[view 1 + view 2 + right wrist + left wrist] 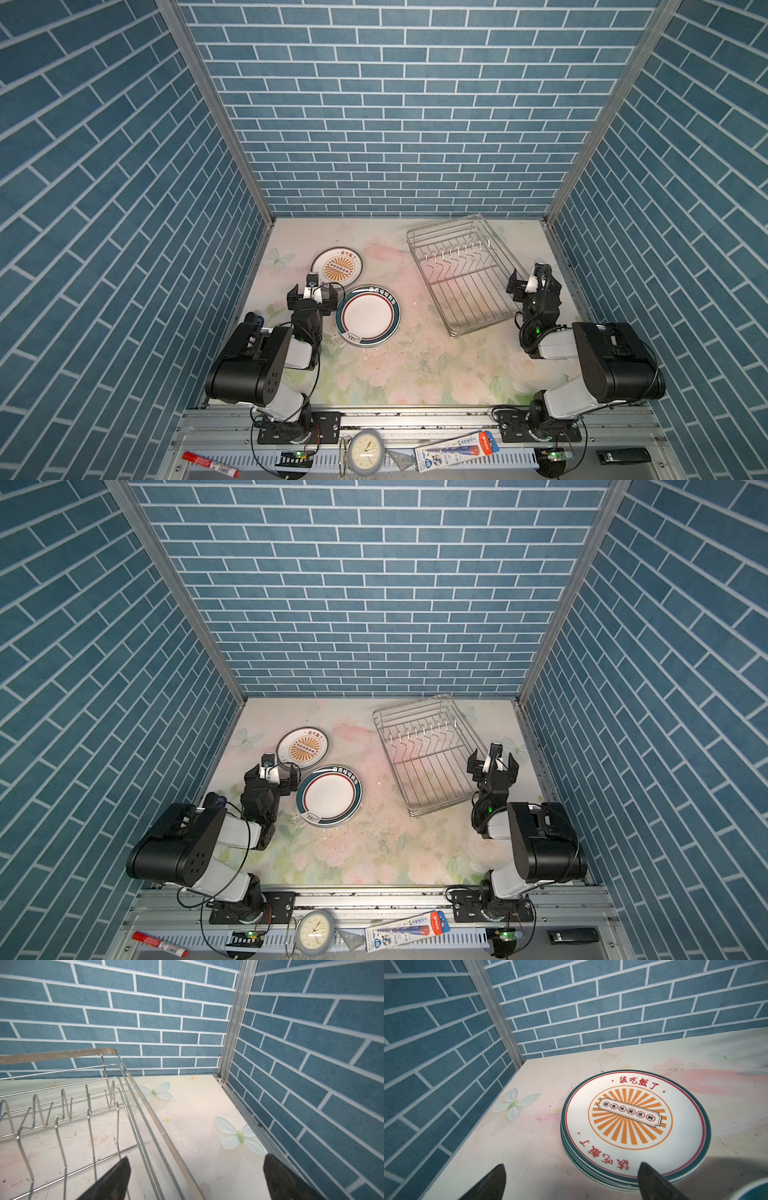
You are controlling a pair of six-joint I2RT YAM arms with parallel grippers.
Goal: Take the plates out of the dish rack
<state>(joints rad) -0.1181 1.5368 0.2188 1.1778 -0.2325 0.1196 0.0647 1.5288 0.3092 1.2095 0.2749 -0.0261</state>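
Bright even light, sharp, edges distorted

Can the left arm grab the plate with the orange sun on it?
Probably yes. The left hand is open and right beside the orange sun plate, with nothing between them. The plate tops a stack, so its rim is free.

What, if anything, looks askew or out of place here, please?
The rack sits askew, angled to the table edges. Beneath it, scuffs and dark specks dirty the table. Nothing looks broken.
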